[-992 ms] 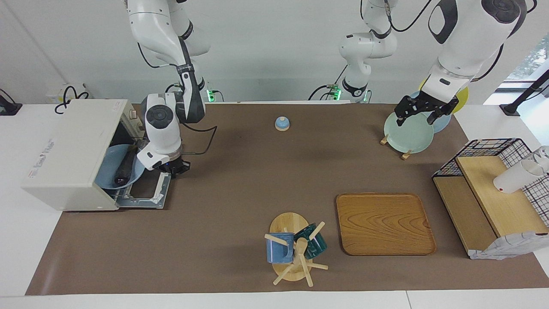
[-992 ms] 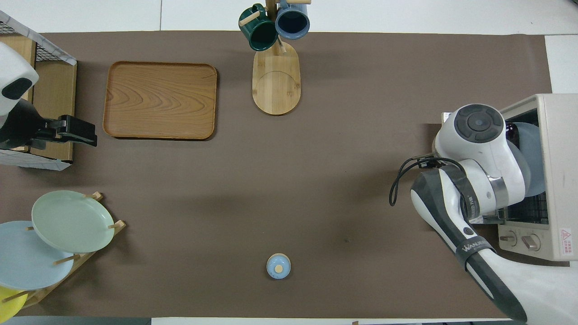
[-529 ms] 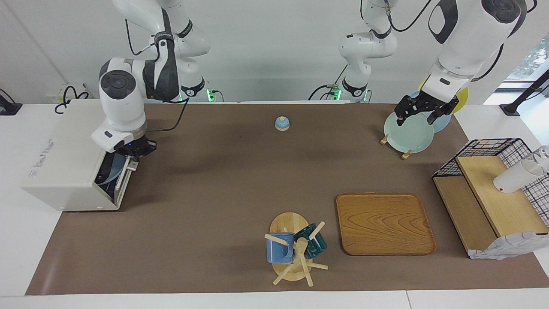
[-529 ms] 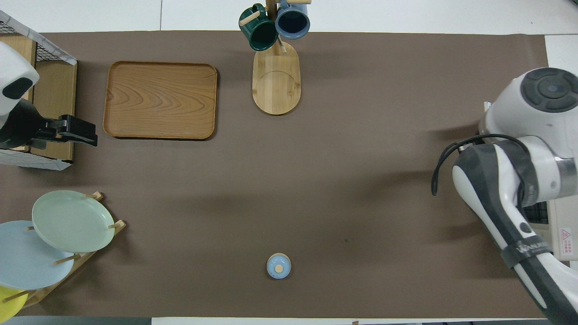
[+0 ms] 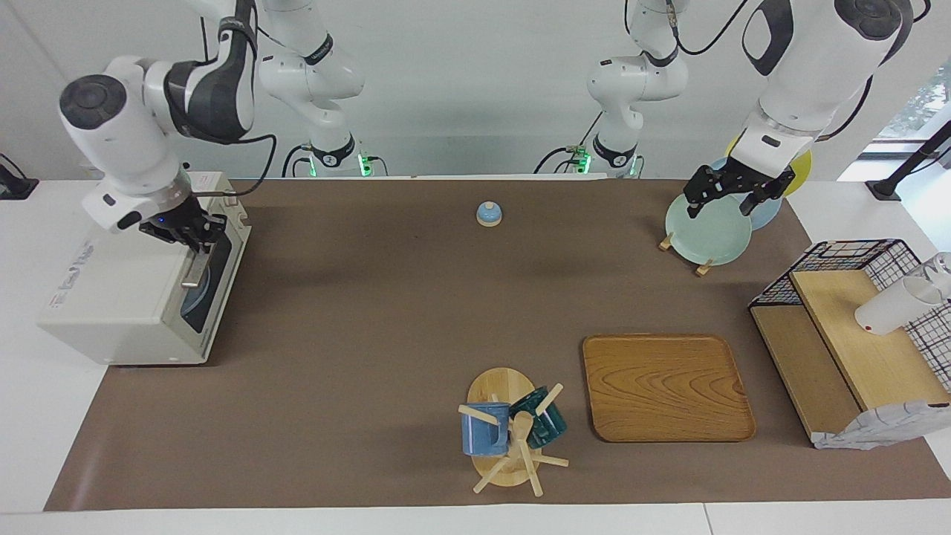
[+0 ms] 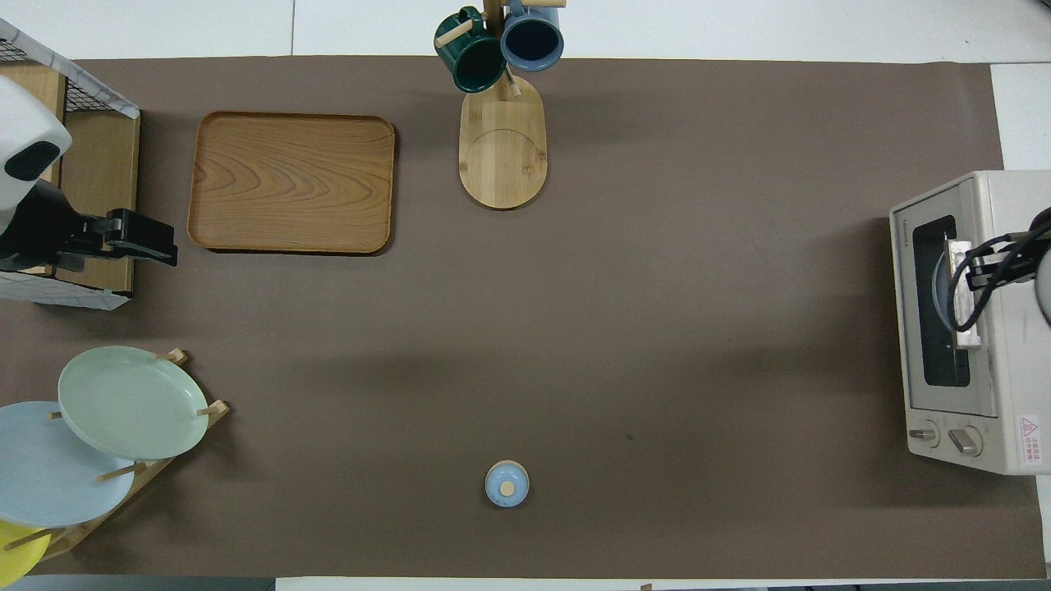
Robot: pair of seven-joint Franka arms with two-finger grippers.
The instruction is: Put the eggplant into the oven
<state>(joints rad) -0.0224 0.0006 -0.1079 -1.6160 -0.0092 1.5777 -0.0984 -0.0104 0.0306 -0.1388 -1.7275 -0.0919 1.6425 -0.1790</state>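
Two high opposed views — shared table (image 5: pixel 386 312)

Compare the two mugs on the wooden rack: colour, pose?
The blue mug is light blue and hangs toward the right arm's end of the mug rack; the green mug is dark green and hangs toward the left arm's end. The green mug tilts more. Both hang on pegs, clear of the rack's base.
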